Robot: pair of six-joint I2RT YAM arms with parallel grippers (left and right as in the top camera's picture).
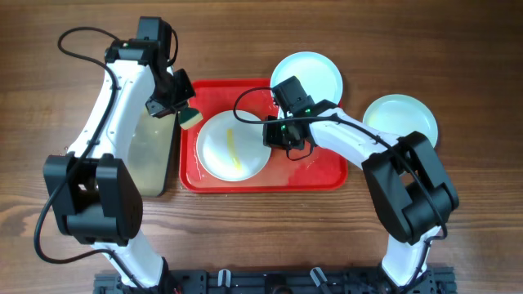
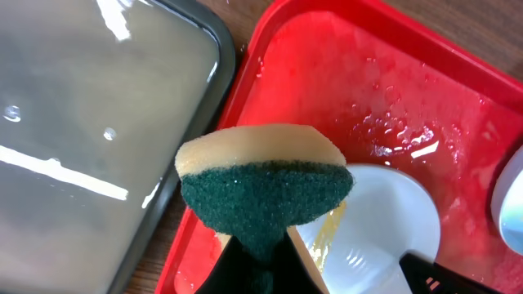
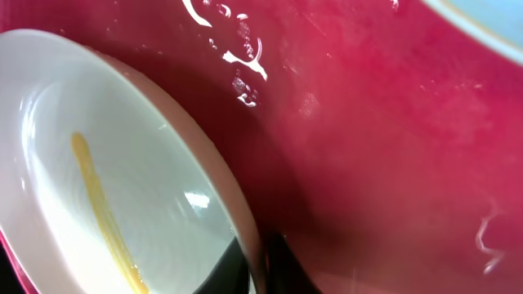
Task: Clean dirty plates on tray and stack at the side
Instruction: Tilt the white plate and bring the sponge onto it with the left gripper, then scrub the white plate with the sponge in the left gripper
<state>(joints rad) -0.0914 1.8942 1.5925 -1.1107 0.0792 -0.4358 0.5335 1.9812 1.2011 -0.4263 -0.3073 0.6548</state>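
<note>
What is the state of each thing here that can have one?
streaked plate: on tray, dirty, rim pinched by right gripper.
top plate: partly on tray, looks clean.
right plate: on table, looks clean.
tray: wet.
sponge: clamped in left gripper.
black tray: holds cloudy liquid.

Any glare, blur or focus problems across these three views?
Overhead: evenly lit and sharp, with soft shadows only. Left wrist: white glare streaks on the liquid in the black tray, sparkle on the wet red tray; the sponge is crisp. Right wrist: the red tray looks soft, with squiggly highlights; the yellow streak on the plate is readable.
</note>
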